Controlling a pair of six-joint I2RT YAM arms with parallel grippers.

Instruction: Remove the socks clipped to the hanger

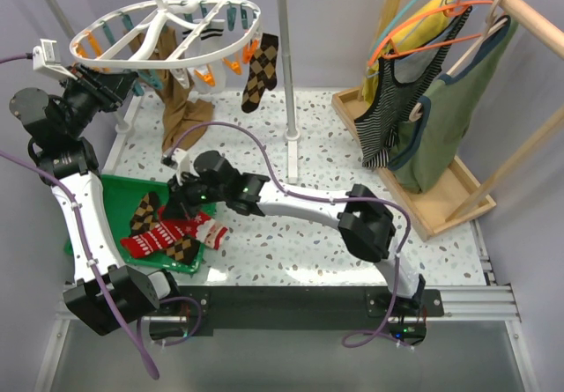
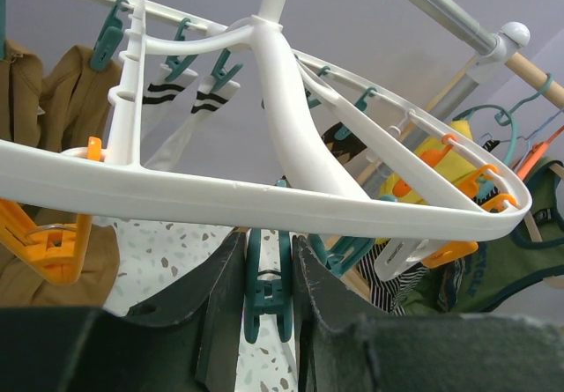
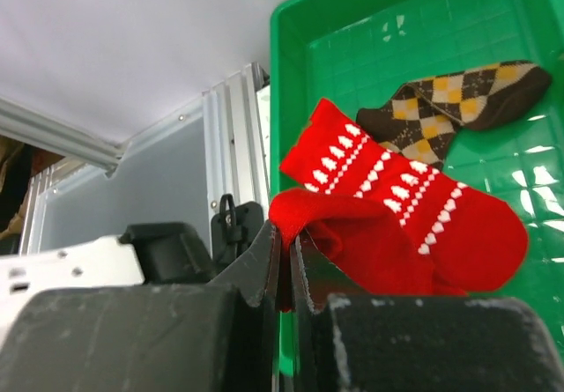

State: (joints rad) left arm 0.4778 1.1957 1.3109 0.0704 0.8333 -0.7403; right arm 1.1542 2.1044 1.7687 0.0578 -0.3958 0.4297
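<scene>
I have the left gripper (image 2: pixel 267 326) part-closed, squeezing a teal clip (image 2: pixel 267 288) under the hanger (image 2: pixel 264 203), likely to open it. The right gripper (image 3: pixel 284 269) is pinched tight on a red sock (image 3: pixel 352 244) over the tray (image 3: pixel 291 75).

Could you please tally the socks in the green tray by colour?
Red socks: 2
Argyle socks: 1
Total: 3
</scene>
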